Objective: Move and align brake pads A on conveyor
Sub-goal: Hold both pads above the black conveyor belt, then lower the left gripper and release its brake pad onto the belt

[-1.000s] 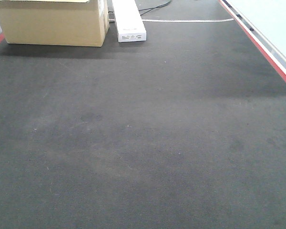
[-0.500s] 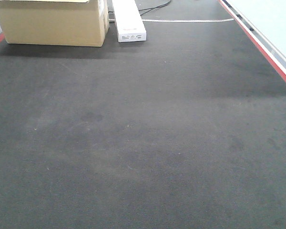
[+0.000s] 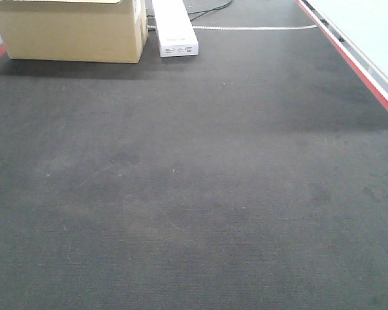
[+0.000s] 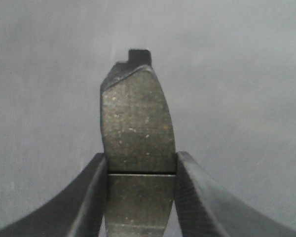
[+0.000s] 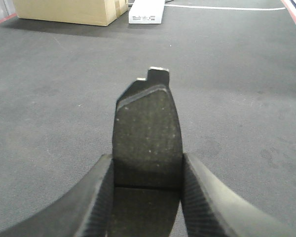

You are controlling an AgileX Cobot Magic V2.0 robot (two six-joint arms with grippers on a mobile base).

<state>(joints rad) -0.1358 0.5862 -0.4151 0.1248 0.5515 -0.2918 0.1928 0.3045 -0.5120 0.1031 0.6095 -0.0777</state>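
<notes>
My left jaws pinch a brake pad [image 4: 137, 129] across its groove, tab end jutting forward; my right jaws pinch a second pad [image 5: 147, 134] likewise.

Left pad [image 4: 137, 128], right pad [image 5: 147, 133] clamped at groove, over charcoal conveyor [image 3: 194, 194].

The conveyor [image 3: 194, 194] looks rough and dull, like dark carpet. The left brake pad [image 4: 137, 123], between the left gripper [image 4: 140, 160] fingers [image 4: 197, 197], is gritty with pale specks. The right brake pad [image 5: 147, 133], in the right gripper [image 5: 147, 165], is grainy and matt. The fingers are dull black with tiny bumps. Far ahead, the cardboard box [image 3: 71, 32] is plain brown.
</notes>
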